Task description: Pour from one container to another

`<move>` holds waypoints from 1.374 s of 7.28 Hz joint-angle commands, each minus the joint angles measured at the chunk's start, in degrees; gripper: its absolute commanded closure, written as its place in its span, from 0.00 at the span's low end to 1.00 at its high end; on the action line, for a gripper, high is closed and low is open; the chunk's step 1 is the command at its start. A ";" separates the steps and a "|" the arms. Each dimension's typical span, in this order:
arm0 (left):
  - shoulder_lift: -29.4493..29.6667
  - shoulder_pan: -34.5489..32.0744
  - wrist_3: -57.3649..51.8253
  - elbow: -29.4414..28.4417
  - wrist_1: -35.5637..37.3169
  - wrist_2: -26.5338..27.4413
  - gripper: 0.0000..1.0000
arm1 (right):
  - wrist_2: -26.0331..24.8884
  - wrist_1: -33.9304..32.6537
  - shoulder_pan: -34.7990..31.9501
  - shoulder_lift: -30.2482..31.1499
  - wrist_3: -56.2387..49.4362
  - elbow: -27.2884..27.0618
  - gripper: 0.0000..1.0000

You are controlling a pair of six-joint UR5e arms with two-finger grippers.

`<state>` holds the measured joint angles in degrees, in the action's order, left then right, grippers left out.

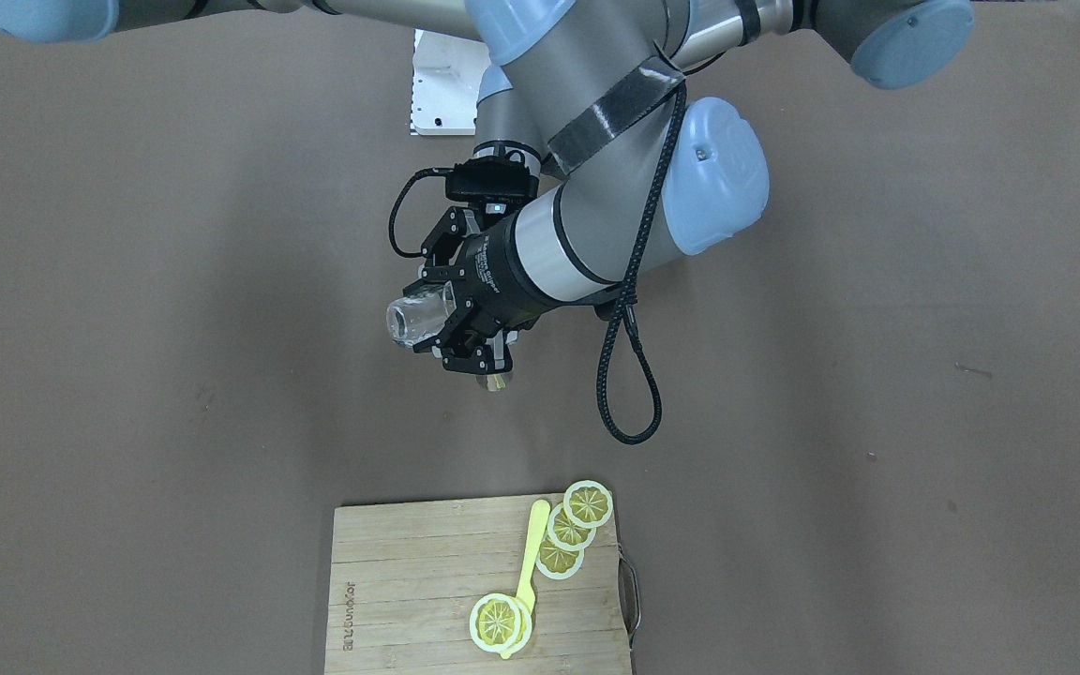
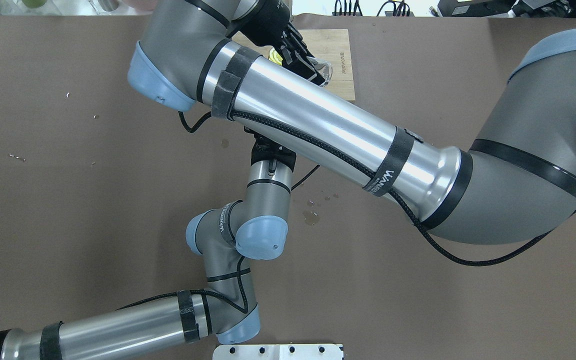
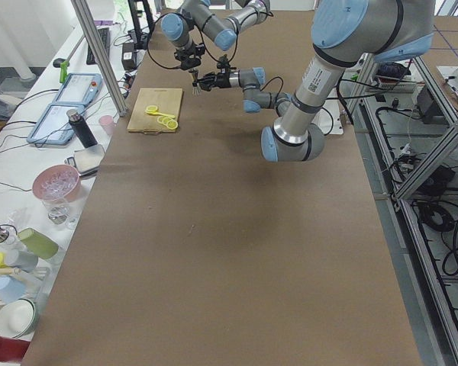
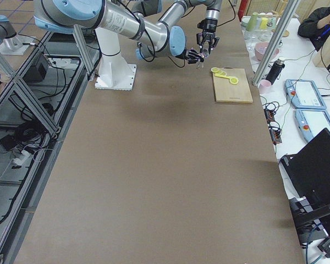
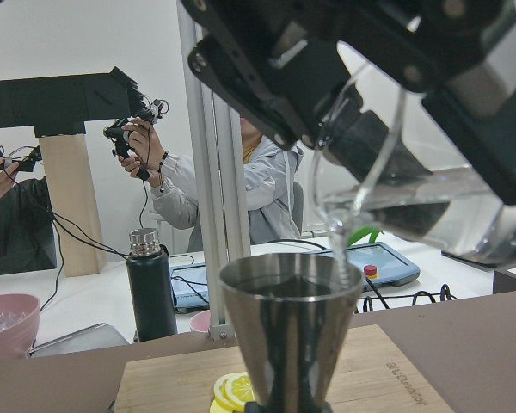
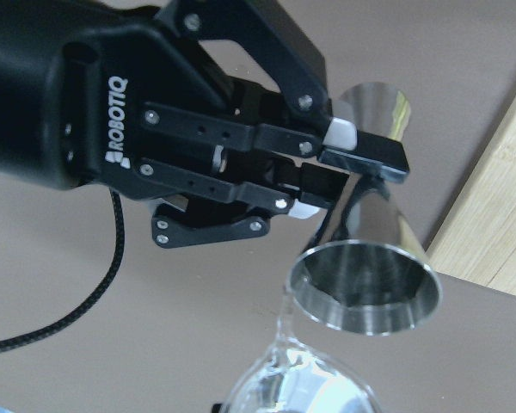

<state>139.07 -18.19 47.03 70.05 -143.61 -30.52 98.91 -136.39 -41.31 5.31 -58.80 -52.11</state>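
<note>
In the right wrist view my left gripper (image 6: 348,172) is shut on the narrow waist of the steel jigger (image 6: 380,222) and holds it upright above the table. The clear glass (image 5: 396,172) hangs tilted over the jigger (image 5: 291,327), its lip just above the rim. A thin stream of clear liquid (image 5: 337,249) runs from the glass into the cup. My right gripper (image 1: 437,319) is shut on the glass (image 1: 409,321), which lies nearly on its side. From overhead the glass (image 2: 324,70) shows beyond my right forearm, which hides the left gripper and jigger.
A wooden cutting board (image 1: 409,581) with lemon slices (image 1: 587,503) and a yellow utensil (image 1: 531,553) lies just past the grippers. Wet spots (image 2: 311,217) mark the brown table. A black bottle (image 5: 150,284) and operators are beyond the far edge.
</note>
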 commanded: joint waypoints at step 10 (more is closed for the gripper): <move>-4.58 -0.09 0.52 6.05 -1.05 0.02 1.00 | 20.68 11.83 -13.08 11.01 4.65 -15.27 1.00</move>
<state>136.40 -18.22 47.48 73.60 -144.01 -30.50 116.14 -126.93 -52.12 13.01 -54.99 -63.62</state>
